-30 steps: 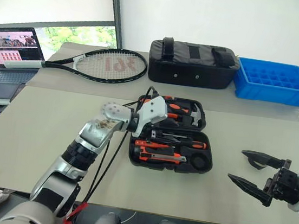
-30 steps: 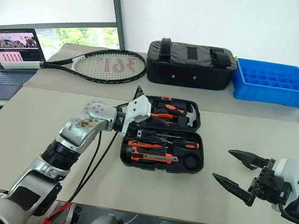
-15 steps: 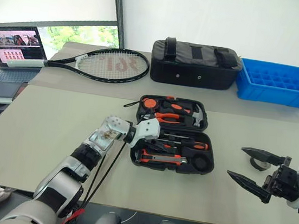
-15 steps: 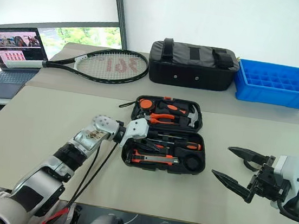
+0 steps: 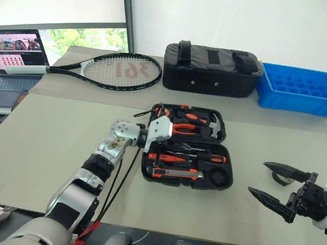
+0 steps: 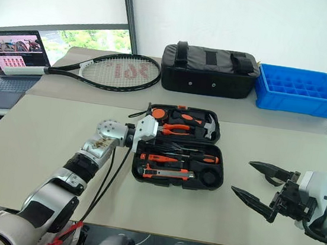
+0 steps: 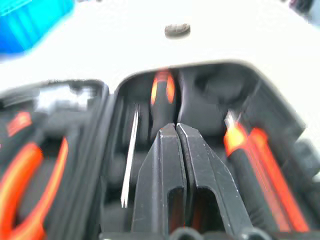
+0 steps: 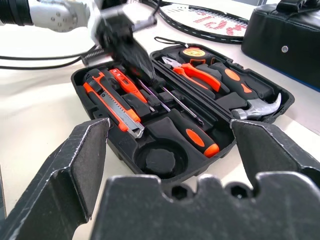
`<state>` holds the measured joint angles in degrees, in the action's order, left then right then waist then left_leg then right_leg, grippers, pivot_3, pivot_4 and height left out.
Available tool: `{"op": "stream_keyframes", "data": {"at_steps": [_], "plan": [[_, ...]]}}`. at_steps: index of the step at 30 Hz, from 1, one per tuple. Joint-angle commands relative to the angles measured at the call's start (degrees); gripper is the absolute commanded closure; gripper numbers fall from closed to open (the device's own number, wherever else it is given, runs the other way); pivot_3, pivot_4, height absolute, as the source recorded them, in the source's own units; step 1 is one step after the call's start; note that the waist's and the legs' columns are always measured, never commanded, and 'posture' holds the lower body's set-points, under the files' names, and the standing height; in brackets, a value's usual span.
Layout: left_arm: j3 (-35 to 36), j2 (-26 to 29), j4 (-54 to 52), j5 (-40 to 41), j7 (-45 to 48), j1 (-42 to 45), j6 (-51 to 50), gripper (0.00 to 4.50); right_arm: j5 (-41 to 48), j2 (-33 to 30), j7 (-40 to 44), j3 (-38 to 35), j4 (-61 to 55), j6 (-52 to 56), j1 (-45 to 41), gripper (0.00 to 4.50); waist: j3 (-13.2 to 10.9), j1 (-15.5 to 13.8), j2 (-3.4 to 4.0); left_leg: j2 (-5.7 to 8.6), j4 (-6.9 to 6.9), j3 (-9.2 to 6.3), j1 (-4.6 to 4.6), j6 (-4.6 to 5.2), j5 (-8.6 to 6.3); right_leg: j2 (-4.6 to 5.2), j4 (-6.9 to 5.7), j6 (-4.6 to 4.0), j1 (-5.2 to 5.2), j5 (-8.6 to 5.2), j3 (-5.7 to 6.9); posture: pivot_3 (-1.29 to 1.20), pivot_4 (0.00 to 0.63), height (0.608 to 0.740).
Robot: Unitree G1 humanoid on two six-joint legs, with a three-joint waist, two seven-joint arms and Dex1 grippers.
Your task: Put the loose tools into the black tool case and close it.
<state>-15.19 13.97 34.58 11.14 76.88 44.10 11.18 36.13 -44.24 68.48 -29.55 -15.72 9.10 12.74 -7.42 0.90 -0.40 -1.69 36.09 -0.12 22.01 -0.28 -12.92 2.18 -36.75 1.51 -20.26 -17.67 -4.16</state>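
Black tool case (image 5: 188, 147) lies open mid-bench, tools seated in its recesses, and the left end effector (image 7: 176, 131) hovers clenched and empty over the near half by the orange-handled screwdriver (image 8: 200, 135). Right end effector (image 6: 260, 185) waits spread wide, near right. Rigid, light plastic; I'd lift the far lid (image 5: 196, 120) by its outer rim.

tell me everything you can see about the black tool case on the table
The black tool case is a moulded plastic clamshell with rounded corners, lying fully open and flat on the grey table. Its far half holds orange-handled pliers and a hammer; its near half holds screwdrivers, a utility knife and an empty round recess. The shut left claw points into the near half.
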Motion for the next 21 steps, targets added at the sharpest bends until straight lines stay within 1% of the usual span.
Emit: {"op": "stream_keyframes", "data": {"at_steps": [1, 7, 13, 18, 21], "plan": [[-3.4, 2.6, 2.2, -4.9, 3.2, -0.4, 5.6, 4.41, 0.3, 0.1, 0.2, -0.3, -0.3, -1.6, -0.7, 0.0, 0.0, 0.0, 0.0, 0.0, 0.0, 0.0, -0.01, 0.0, 0.0, 0.0, 0.0, -0.01, 0.01, 0.0, 0.0, 0.0, 0.15, 0.707], [-5.4, 1.9, 7.9, -8.5, 3.9, 1.6, 10.1, 4.41, 0.2, 0.3, 0.3, -0.5, -0.1, -2.1, -0.5, 0.0, 0.0, -0.2, -0.01, 0.0, 0.12, -0.02, -0.04, 0.0, 0.0, -0.01, 0.02, 0.12, 0.0, -0.07, 0.0, 0.0, 0.15, 0.707], [-6.8, 1.3, 13.0, -12.2, 2.6, 2.8, 15.7, 4.41, 0.1, 0.4, 0.4, -0.8, 0.1, -2.8, 0.5, 0.0, 0.0, -0.3, 0.0, 0.02, 0.11, -0.03, -0.01, 0.0, 0.0, -0.01, 0.03, 0.12, 0.09, -0.07, 0.0, 0.0, 0.15, 0.707], [-10.0, 2.3, 16.2, -18.3, -0.4, 3.0, 25.1, 4.41, 0.1, 0.4, 0.4, -0.8, 0.4, -3.0, 0.6, 0.0, 0.0, -0.2, 0.01, 0.02, 0.12, -0.02, -0.03, 0.0, 0.0, 0.0, -0.01, 0.14, 0.19, -0.08, -0.02, 0.0, 0.15, 0.707], [-12.6, 2.9, 17.6, -22.7, -3.3, 2.5, 30.3, 4.41, 0.0, 0.3, 0.5, -0.7, 0.6, -3.2, 0.6, 0.0, 0.3, -0.3, 0.17, 0.03, 0.13, -0.02, -0.07, 0.0, 0.0, 0.0, -0.01, 0.15, 0.25, -0.08, -0.02, 0.0, 0.15, 0.707]]}}
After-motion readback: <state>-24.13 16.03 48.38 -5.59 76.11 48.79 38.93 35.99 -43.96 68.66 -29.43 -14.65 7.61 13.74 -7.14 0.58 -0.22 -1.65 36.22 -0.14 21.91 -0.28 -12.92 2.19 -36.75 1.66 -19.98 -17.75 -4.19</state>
